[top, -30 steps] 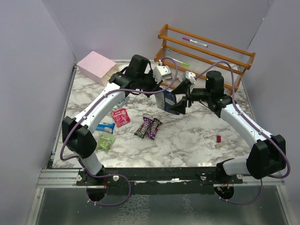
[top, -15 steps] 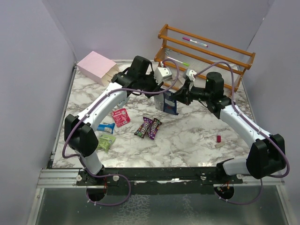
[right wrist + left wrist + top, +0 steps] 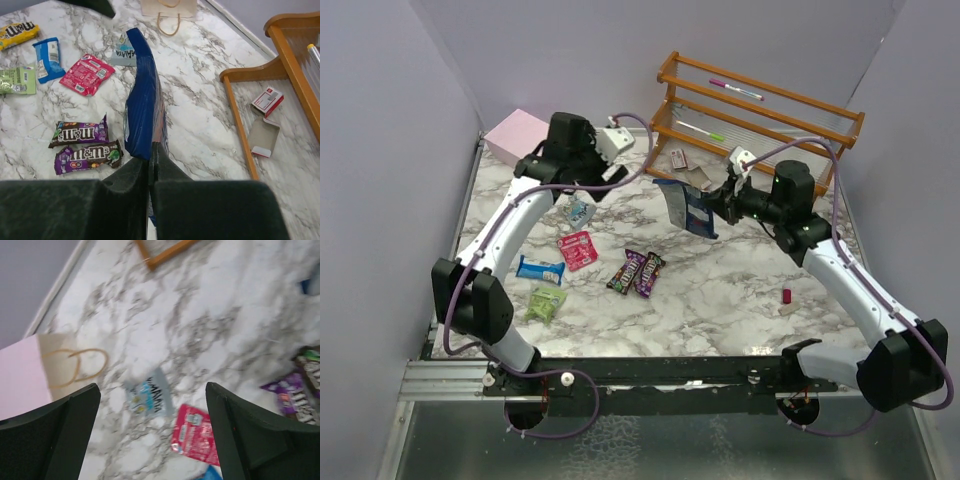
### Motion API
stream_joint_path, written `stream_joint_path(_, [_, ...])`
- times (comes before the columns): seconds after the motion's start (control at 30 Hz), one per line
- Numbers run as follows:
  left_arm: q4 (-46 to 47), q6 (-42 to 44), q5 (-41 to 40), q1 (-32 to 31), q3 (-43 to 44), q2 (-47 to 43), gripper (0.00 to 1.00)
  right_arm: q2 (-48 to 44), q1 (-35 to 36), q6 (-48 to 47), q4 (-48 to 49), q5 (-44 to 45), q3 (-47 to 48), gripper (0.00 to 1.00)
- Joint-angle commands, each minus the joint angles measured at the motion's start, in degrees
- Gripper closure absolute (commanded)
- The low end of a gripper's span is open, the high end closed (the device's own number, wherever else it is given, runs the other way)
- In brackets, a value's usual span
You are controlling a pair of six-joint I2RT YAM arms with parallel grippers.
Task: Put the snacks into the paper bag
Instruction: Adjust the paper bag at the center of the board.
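one snack is aloft: the right gripper [image 3: 150, 150] pinches the blue bag [image 3: 142, 107] shut, bound for the paper bag [image 3: 510, 132]; the left gripper [image 3: 151, 387] gapes empty.

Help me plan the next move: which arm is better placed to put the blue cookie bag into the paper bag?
Right. The right gripper is shut on the blue cookie bag, holding it aloft. The left gripper, though nearer the paper bag, hangs open and empty.
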Motion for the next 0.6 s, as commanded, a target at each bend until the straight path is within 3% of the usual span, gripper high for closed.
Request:
stream_joint_path(0.0, [6.5, 4.0, -12.3, 7.2, 1.5, 4.1, 0.10, -2.8, 0.3, -1.5, -1.5, 1.7, -1.3, 0.99])
stream_joint_path(0.2, [6.1, 8.4, -16.9, 12.2, 13.6, 20.1, 0.10, -2.5, 0.3, -1.8, -1.1, -0.5, -2.2, 0.99])
stream_joint_path(0.57, [0.1, 12.5, -19.6, 12.7, 34.4, 39.7, 0.14, -2.2, 0.3, -2.4, -0.9, -3.5, -3.5, 0.99])
